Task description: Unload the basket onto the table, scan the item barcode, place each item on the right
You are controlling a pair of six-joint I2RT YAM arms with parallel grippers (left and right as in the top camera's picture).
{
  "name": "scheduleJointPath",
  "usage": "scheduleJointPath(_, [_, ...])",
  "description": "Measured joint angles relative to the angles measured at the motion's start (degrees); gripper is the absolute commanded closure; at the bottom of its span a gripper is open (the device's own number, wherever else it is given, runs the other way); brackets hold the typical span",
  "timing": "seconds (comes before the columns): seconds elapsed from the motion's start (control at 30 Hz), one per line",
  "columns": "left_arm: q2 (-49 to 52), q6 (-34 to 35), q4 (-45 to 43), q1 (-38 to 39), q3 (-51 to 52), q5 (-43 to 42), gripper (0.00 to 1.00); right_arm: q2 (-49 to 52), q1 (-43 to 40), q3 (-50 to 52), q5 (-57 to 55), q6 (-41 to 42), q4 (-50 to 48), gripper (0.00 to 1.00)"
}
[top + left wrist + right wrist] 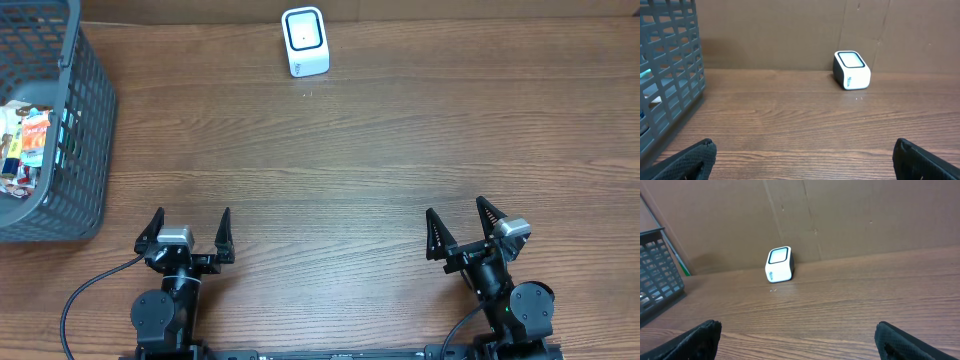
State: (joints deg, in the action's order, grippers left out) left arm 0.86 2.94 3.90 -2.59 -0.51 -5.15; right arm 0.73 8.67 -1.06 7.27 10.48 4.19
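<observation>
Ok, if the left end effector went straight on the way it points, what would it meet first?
Probably nothing on the table: its line passes between the basket and the scanner, reaching the brown back wall.

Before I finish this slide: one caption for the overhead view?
Open left end effector and right end effector, both empty; items in grey basket, white scanner beyond.

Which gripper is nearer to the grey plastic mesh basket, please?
Left. The left gripper sits just right of the grey plastic mesh basket, by its near corner; the right gripper is far across the wooden table.
</observation>
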Motion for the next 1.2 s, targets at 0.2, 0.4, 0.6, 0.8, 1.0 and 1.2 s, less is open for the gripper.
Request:
scheduleJointPath(0.2, [0.0, 0.0, 0.0, 0.0, 0.0, 0.0, 0.00, 0.0, 0.0, 0.0, 0.0, 0.0, 0.0, 0.00])
scheduleJointPath(0.4, [0.0, 0.0, -4.4, 0.0, 0.0, -2.0, 0.00, 0.0, 0.0, 0.0, 0.0, 0.0, 0.0, 0.00])
scheduleJointPath(0.6, [0.0, 0.1, -18.9, 0.0, 0.0, -8.5, 0.00, 0.0, 0.0, 0.0, 0.0, 0.0, 0.1, 0.00])
scheduleJointPath(0.8, [0.0, 2.7, -35.2, 0.0, -1.7, -15.6, 0.00, 0.0, 0.0, 0.0, 0.0, 0.0, 0.1, 0.00])
scheduleJointPath(1.0, [0.0, 4.7, -36.0, 0.0, -11.5, -19.3, 0.00, 0.0, 0.0, 0.0, 0.0, 0.0, 0.1, 0.00])
scheduleJointPath(1.2, [0.8, 4.4, -29.9, 0.0, -24.4, -19.3, 0.00, 0.0, 0.0, 0.0, 0.0, 0.0, 0.0, 0.00])
